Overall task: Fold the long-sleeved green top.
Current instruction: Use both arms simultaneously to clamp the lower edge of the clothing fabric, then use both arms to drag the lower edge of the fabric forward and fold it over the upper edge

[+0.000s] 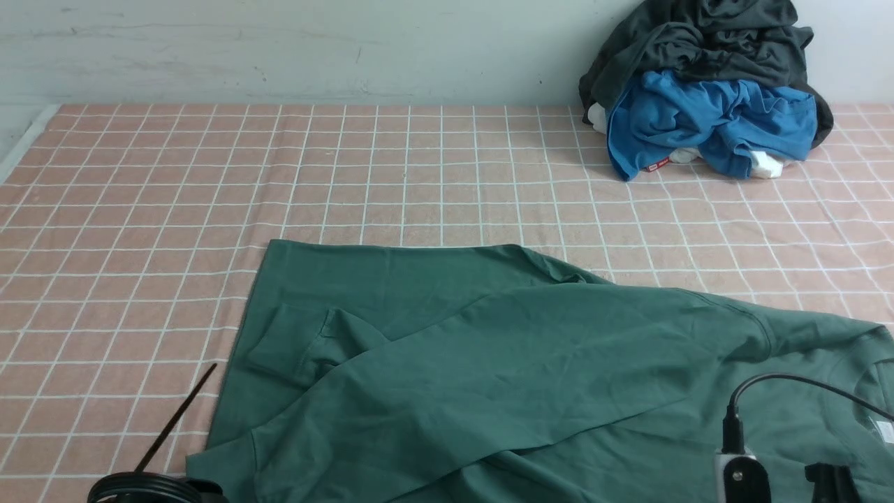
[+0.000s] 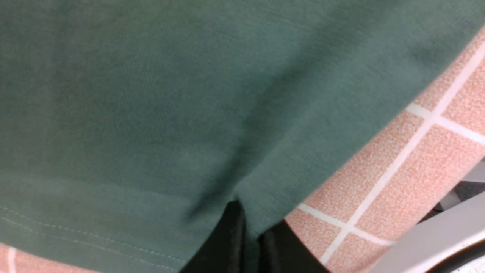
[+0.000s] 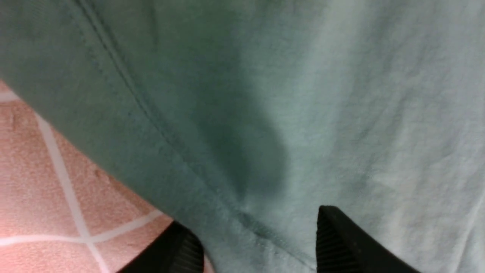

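Green top (image 1: 433, 363) spread wrinkled across the near worktop (image 1: 140, 244), reaching toward my right. My left pincer (image 2: 248, 242): clamped on its edge. My right pincer (image 3: 261, 242): tips apart, a seamed edge of cloth between them.

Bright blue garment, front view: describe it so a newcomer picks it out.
At the far right of the pink gridded cloth, by the pale wall, sits a crumpled pile. The bright blue garment lies beneath a dark charcoal one; it's the only blue piece.
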Controlling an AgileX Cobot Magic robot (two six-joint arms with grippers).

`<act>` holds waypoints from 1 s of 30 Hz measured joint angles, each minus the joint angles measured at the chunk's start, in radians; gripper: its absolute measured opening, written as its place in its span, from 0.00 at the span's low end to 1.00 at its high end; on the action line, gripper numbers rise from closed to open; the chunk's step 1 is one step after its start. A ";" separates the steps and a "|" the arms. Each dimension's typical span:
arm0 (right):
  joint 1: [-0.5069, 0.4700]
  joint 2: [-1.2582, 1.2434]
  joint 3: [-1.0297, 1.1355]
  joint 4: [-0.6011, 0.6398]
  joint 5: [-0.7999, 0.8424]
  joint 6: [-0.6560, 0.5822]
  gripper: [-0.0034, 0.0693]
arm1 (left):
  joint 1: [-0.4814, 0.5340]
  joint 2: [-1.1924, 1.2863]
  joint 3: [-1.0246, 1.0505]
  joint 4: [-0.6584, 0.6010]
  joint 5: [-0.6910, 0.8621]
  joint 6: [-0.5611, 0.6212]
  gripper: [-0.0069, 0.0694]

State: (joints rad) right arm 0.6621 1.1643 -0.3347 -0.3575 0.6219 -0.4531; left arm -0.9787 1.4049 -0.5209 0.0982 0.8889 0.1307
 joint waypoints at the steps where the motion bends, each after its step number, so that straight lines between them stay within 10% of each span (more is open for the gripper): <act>1: 0.000 0.000 0.006 0.002 0.001 0.000 0.55 | 0.000 0.000 0.000 0.000 0.000 0.000 0.10; 10: 0.000 0.000 0.029 0.002 0.008 0.000 0.40 | 0.000 0.000 0.000 0.000 0.000 0.000 0.10; 18: 0.000 0.000 0.017 0.020 0.034 0.000 0.06 | 0.000 0.000 -0.002 -0.003 0.005 -0.008 0.10; 30: -0.124 0.000 -0.236 0.126 0.262 -0.128 0.04 | 0.189 0.001 -0.187 -0.020 0.129 0.067 0.11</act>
State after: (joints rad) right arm 0.5377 1.1643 -0.5708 -0.2312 0.8842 -0.5809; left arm -0.7894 1.4057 -0.7084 0.0782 1.0183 0.1973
